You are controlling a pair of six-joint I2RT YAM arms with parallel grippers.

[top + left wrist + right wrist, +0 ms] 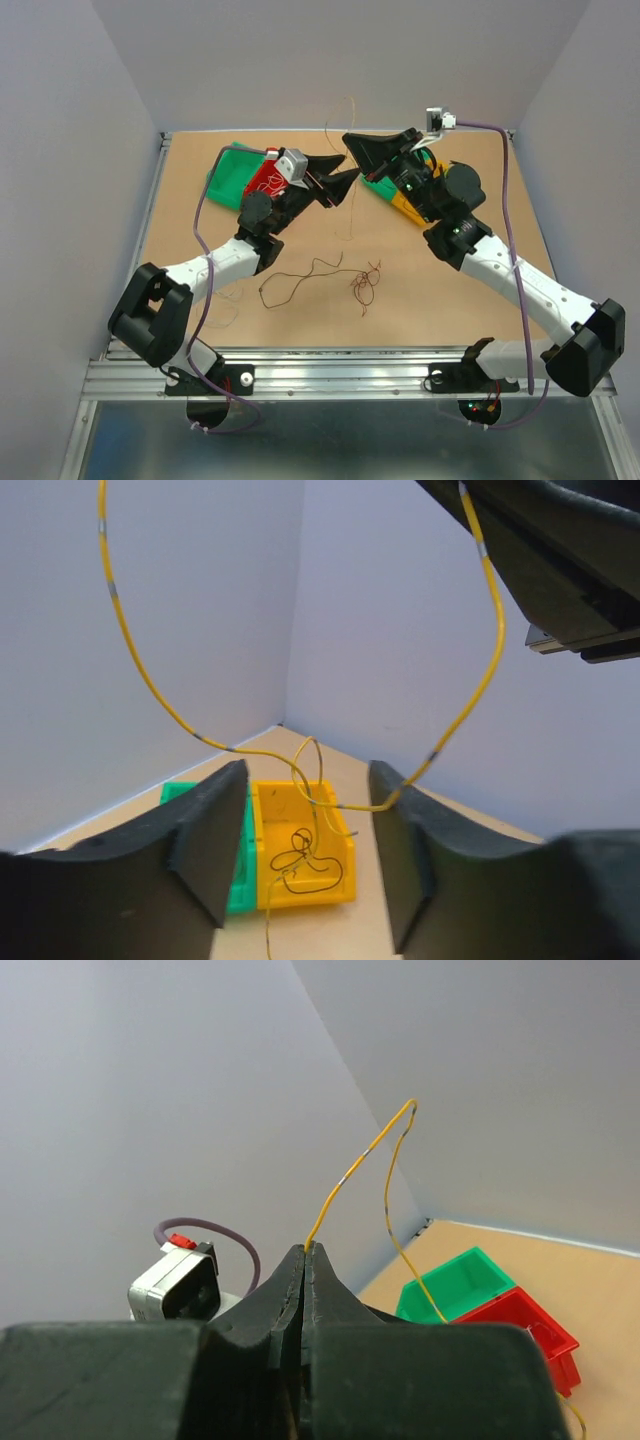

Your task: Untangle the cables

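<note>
My right gripper [348, 140] is raised and shut on one end of a thin yellow wire [346, 1181], which rises from its fingertips [307, 1250]. The wire loops through the air in the left wrist view [354, 806] and passes between the tips of my open left gripper [308, 785], crossing the right finger's tip. In the top view the left gripper [345, 185] sits just below and left of the right one. A brown strand [300, 275] and a reddish knotted clump [365, 285] lie on the table in front. A dark wire [300, 832] lies in the yellow bin [345, 840].
A green bin [230, 170] and a red bin [265, 180] stand at the back left, partly under the left arm. A yellow bin [400, 205] with a green one beside it [378, 188] sits under the right arm. Grey walls surround the table on three sides.
</note>
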